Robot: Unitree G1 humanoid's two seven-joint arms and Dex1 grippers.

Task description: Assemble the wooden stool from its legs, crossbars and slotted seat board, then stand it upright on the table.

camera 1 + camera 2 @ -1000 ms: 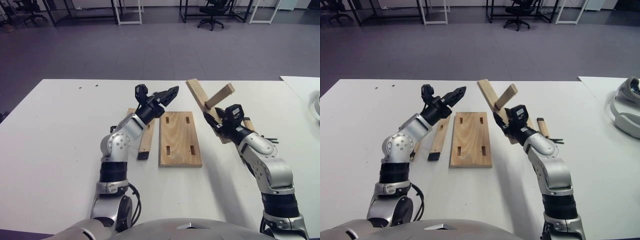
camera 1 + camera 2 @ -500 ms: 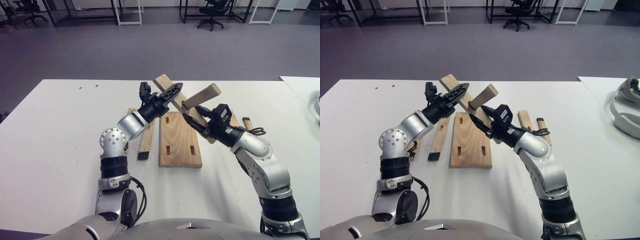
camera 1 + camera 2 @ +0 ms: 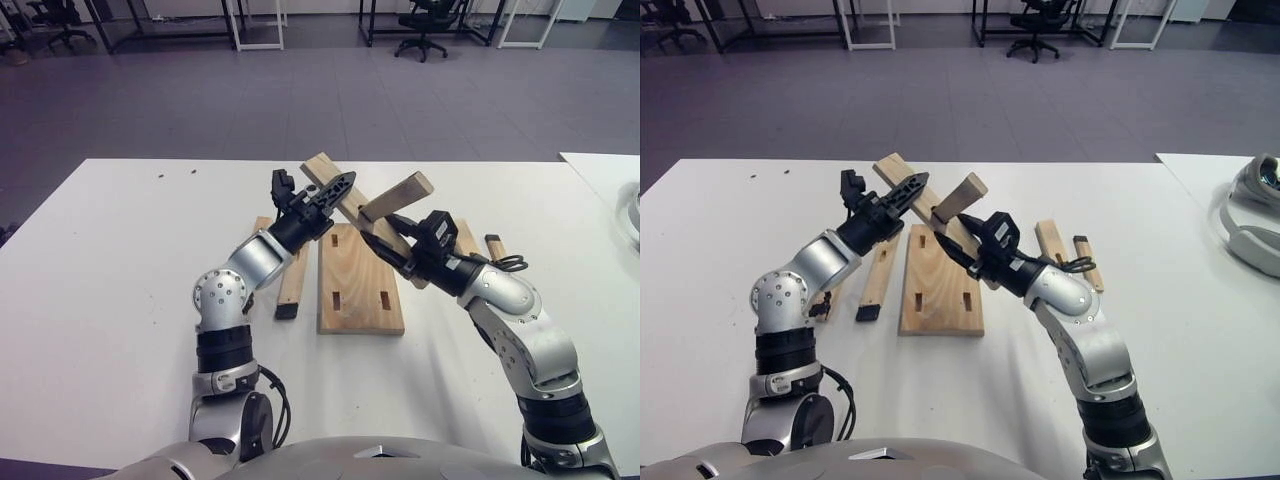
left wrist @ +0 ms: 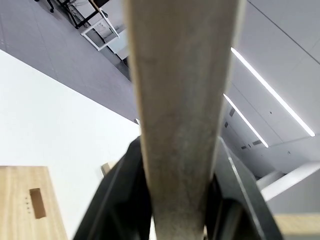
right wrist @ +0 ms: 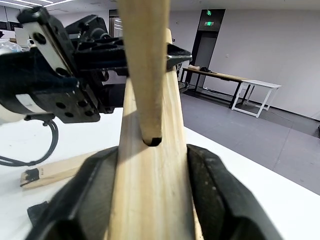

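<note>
Left eye view: the leg [image 3: 322, 168] is clamped far-left by the left gripper [image 3: 340, 186] and near-right by the right gripper [image 3: 380, 230], its long axis slanted over the seat board [image 3: 360, 290].

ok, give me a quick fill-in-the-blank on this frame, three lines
The seat board shows ____ slots.
The raised leg, held by left jaws and right jaws, has one ____ stuck in it.
A loose leg lies on the table to the board's ____.
Missing: four; crossbar; left.
</note>
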